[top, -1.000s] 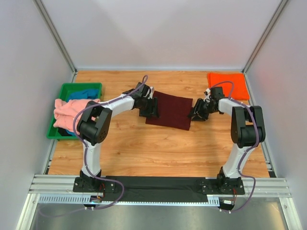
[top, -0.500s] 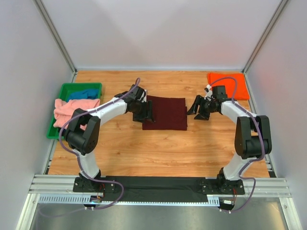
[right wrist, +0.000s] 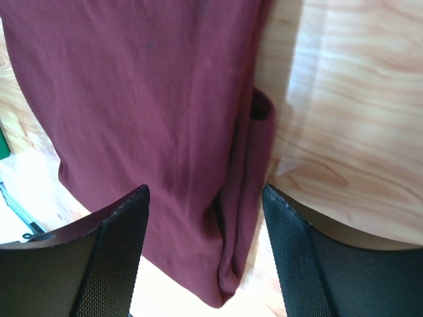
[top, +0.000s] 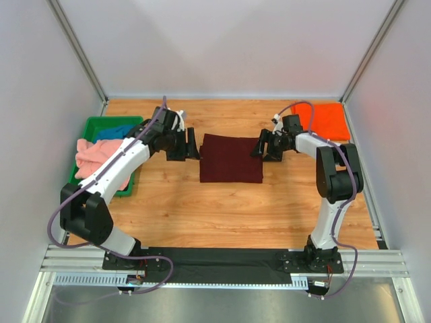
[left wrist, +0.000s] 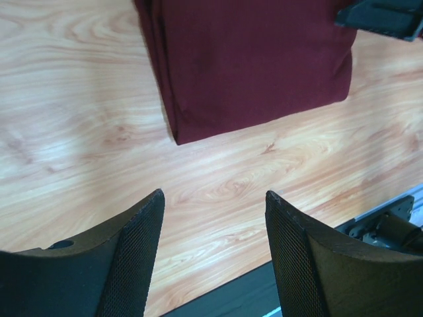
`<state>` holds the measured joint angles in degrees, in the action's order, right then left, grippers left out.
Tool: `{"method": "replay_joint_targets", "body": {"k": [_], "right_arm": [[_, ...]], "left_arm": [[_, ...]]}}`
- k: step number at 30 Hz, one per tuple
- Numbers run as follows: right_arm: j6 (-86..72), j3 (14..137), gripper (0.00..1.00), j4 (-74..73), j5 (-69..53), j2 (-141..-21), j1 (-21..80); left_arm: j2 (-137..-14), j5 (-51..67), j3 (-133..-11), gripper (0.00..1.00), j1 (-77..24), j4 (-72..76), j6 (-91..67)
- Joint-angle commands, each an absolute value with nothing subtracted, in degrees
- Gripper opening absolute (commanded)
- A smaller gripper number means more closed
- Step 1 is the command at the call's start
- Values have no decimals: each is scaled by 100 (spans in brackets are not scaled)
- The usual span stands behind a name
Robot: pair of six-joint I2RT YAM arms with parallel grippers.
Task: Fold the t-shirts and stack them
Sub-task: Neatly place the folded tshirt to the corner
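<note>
Broadly, the table point(top: 222, 208) is taken up by four shirts at different stages. The maroon shirt point(top: 231, 158) is laid flat at the middle as a neat rectangle. Its layered edges are seen at both sides in the wrist views, so its folding is judged done (or nearly so). The orange shirt point(top: 323, 120) is set folded at the far right corner, well apart from the maroon one. It is likely placed there as the base of the stack, out of the working area. The tray point(top: 94, 122) is kept at the left edge as the supply. The pink shirt point(top: 94, 156) is heaped loosely over its near part and across the rim, and the blue shirt point(top: 116, 131) is bunched at its far end; neither is folded yet. The left gripper point(top: 192, 143) is held over bare wood just beside the maroon shirt's left edge, its jaws spread wide with nothing between them. The right gripper point(top: 259, 145) is poised at the shirt's right edge, jaws likewise parted and no cloth pinched. Set at opposite edges, the pair is well placed for the folded shirt to be lifted from both sides and carried to the orange one without the folds being lost.
</note>
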<state>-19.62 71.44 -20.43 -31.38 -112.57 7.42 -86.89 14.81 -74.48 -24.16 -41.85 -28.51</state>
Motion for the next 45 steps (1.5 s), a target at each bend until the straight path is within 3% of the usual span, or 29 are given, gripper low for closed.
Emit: {"method": "replay_joint_targets", "body": {"k": [1,16,20,25,28,37,45], "right_arm": [[-1670,7338,70,-2196,-2549,-11654,861],[-1731,7155,61,-2514,-2171,-11698,1098],[-1714,7259,39,-2540,-2153,-11760,1160],[-1731,7356,20,-2400,-2311,-11769,1230],[-1740,7426,0,-2355,-2312,-11769,1230],[-1258,8708,0,-3600,-1250,-11470,1204],[-624,10167,0,-4806,-80,-11935,1029]], "left_arm": [[-8306,1494,-7647,70,-2259,-4456,-2575],[-8332,1705,-7488,69,-2022,-4412,-2400],[-8376,1749,-7541,69,-1995,-4368,-2443],[-8481,1749,-7480,69,-1995,-4298,-2452],[-8508,1705,-7480,69,-1986,-4333,-2417],[-8622,1600,-7453,68,-1986,-4421,-2277],[-8631,1591,-7462,68,-1986,-4517,-2189]]}}
